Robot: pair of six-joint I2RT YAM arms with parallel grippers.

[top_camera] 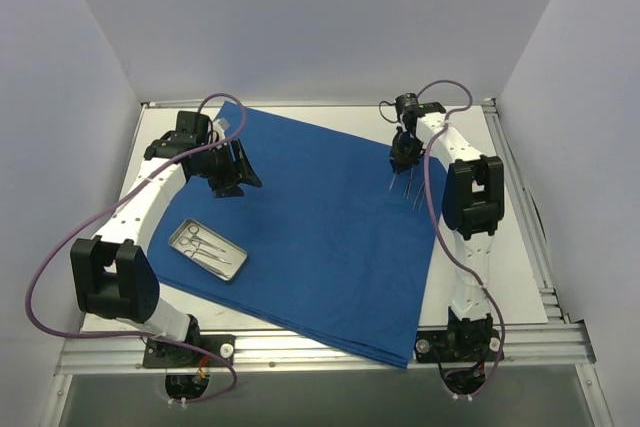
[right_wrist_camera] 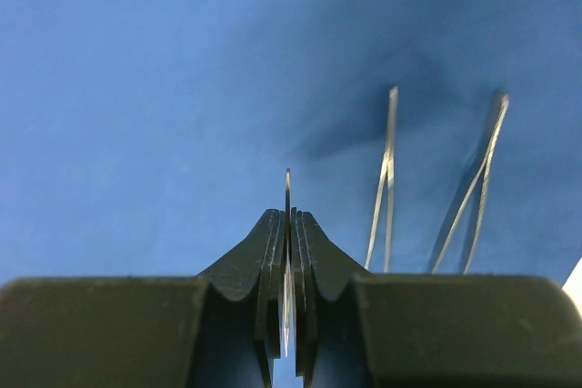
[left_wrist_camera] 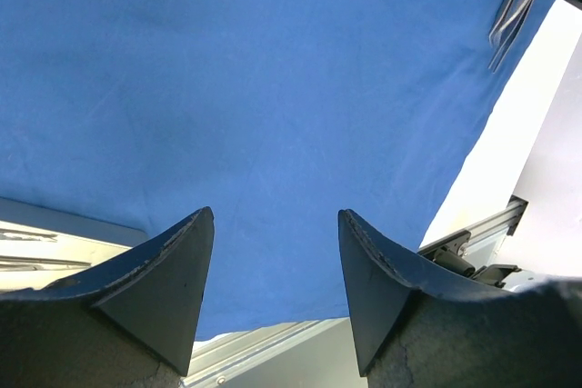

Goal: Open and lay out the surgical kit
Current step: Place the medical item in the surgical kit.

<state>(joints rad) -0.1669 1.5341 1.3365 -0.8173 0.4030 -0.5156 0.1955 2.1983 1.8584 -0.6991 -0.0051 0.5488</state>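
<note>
**Drape** (top_camera: 320, 237): royal blue, opened flat and lying skewed on the desk (top_camera: 515, 267). One corner points far-left and one points to the near edge.

**Tray** (top_camera: 232, 265): shiny metal, on the drape's near-left part. Its long axis runs diagonally from far-left to near-right. The tray instruments (top_camera: 200, 242), thin and silver, lie inside roughly along that axis. Only the top view shows this item.

**My right end effector** (right_wrist_camera: 287, 215): over the drape's far-right part, fingers pressed together on the held instrument (right_wrist_camera: 287, 184). The right wrist view shows this thin silver piece edge-on, its long axis in line with my fingers and its tip projecting past them over the drape. I cannot tell whether the tip touches the cloth.

**Two loose instruments** (right_wrist_camera: 390, 124): on the drape just beside the held one, toward the drape's right edge. They lie side by side but apart, with their long axes roughly parallel to the held one. Each has two legs that meet at the end away from my wrist. The top view shows them only as fine lines.

**My left end effector** (left_wrist_camera: 275, 220): over the drape's far-left part, fingers spread wide, with blue cloth showing in the gap.
</note>
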